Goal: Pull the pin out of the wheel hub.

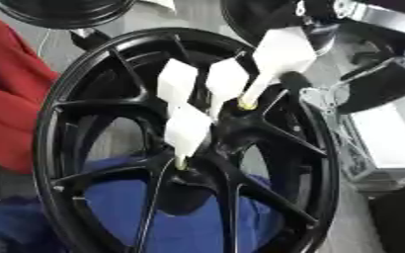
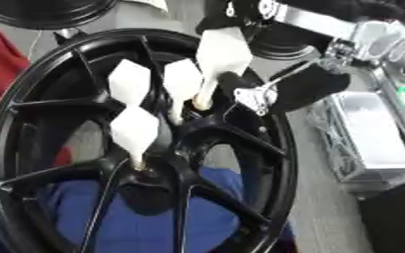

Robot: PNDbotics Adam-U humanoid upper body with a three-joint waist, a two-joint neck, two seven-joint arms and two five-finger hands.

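Right hand holding the topmost white pin; three more pins lower-left in the black wheel.

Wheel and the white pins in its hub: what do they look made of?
Wheel: looks like cast metal with a glossy black finish; the spokes and rim show bright reflections. Pins: matte white, flat-faceted heads with no shine, probably plastic. The pin nearest the right hand has a yellowish tip; its material is unclear.
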